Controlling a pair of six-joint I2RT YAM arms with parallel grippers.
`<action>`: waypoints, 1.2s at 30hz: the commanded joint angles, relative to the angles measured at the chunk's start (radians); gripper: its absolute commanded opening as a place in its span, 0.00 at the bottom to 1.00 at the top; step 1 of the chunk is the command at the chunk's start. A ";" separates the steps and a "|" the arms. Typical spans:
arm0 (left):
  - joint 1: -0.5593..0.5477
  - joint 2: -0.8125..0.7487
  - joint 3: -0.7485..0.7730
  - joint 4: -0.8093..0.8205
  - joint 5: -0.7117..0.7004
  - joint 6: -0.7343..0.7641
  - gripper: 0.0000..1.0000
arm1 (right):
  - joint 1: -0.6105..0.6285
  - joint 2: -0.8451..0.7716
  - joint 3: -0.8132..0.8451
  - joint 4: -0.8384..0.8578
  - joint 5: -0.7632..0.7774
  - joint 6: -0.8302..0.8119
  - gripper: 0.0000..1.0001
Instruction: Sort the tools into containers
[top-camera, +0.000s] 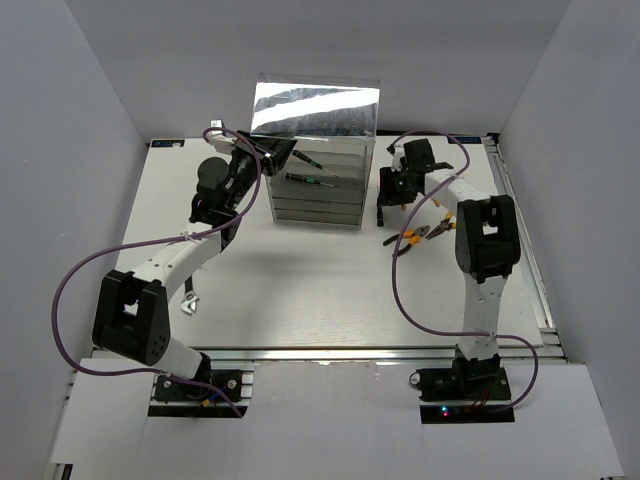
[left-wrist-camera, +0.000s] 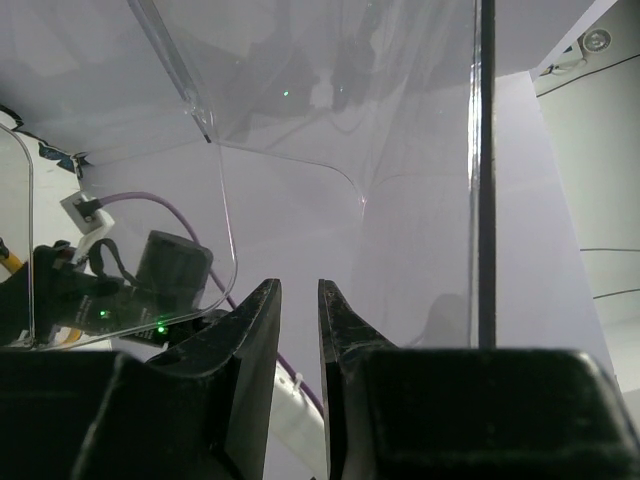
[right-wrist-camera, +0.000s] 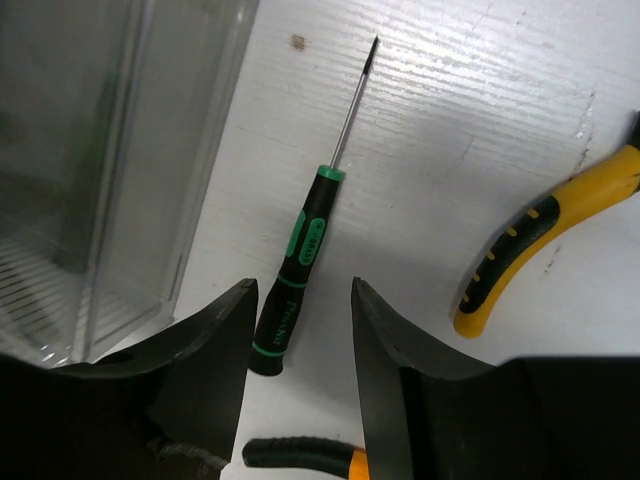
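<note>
Directly under right gripper (right-wrist-camera: 302, 300): screwdriver (right-wrist-camera: 312, 215) lies flat on the table (right-wrist-camera: 480, 120), with its handle end between the spread fingers.
Long axis: points away from the wrist, tip far, crossing the closing line.
Beside it: cabinet (right-wrist-camera: 120, 150) wall on one side, pliers (right-wrist-camera: 540, 250) apart on the other.
Nearer arm: right, by judgement.
Left gripper (left-wrist-camera: 298, 290): fingers nearly together below a clear drawer (left-wrist-camera: 300, 100); whether they grip it cannot be told.

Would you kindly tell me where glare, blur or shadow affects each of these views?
Top external: the cabinet top throws strong glare, with soft shadows on the table. Left wrist: reflections haze the clear plastic, and the left end effector is dark. Right wrist: the screwdriver is sharp; the right end effector is soft and shadowed.
</note>
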 joint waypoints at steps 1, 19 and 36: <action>0.004 -0.024 0.014 0.027 0.001 0.007 0.33 | 0.019 0.021 0.044 0.010 0.033 0.017 0.49; 0.005 -0.007 0.016 0.027 0.003 -0.003 0.33 | 0.082 -0.009 -0.139 0.039 0.198 0.024 0.35; 0.005 -0.038 0.006 0.027 -0.008 -0.003 0.32 | 0.002 -0.160 -0.106 0.057 0.017 0.017 0.00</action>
